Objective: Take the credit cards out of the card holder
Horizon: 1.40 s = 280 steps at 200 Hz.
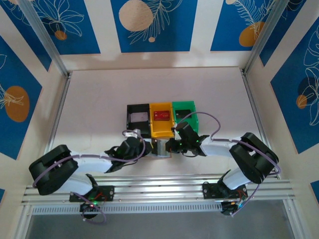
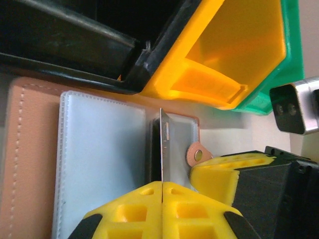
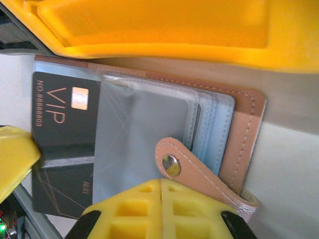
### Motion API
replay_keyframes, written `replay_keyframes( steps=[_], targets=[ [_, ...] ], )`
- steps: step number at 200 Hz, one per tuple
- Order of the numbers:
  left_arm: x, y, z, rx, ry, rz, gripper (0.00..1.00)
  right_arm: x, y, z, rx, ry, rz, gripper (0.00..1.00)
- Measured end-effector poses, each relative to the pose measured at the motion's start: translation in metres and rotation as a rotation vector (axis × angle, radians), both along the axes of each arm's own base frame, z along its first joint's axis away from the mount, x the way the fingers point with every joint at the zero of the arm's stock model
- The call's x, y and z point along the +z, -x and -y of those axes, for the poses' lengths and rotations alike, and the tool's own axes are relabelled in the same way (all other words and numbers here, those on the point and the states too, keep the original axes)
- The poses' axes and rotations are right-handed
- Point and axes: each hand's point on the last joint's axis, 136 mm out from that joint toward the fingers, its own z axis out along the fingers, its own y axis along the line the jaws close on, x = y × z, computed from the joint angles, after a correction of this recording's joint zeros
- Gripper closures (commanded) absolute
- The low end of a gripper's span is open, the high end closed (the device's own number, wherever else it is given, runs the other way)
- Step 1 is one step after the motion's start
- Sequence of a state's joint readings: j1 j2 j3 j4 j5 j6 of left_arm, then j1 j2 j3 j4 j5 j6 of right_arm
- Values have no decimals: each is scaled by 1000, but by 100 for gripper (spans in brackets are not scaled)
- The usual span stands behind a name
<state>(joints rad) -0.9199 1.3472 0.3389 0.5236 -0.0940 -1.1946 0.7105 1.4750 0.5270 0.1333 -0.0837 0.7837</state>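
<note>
While left gripper (image 2: 162,188) pinches black VIP credit card (image 3: 62,149), closed right gripper (image 3: 160,188) rests on open tan card holder (image 3: 244,124).

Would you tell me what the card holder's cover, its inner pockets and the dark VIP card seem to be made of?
Card holder cover: tan leather or imitation, matte, with stitched edges and a metal snap. Inner pockets: thin translucent soft plastic, glossy, the card showing through. VIP card: probably rigid plastic, dark matte, coppery print.
</note>
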Motion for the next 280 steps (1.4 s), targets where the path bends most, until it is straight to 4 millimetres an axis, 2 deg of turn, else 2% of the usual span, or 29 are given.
replay_keyframes(
  steps=[60,87,102,135,162,209,280],
  targets=[
    [17,1,-2,-10,12,40,100,2,3,4,12,9,0,100],
    [21,1,-3,-11,20,47,100,13,3,5,23,-12,19,100],
    [25,2,-4,-13,27,57,100,27,1,5,28,-41,47,90],
    [38,5,-8,-25,45,99,100,64,-1,4,51,-130,137,53],
    [56,7,-8,-46,73,161,100,78,6,5,80,-218,169,38],
    [90,12,-3,-104,143,266,100,80,21,4,141,-341,153,33],
    [101,18,10,-171,223,303,100,109,35,-11,247,-481,248,32]
  ],
)
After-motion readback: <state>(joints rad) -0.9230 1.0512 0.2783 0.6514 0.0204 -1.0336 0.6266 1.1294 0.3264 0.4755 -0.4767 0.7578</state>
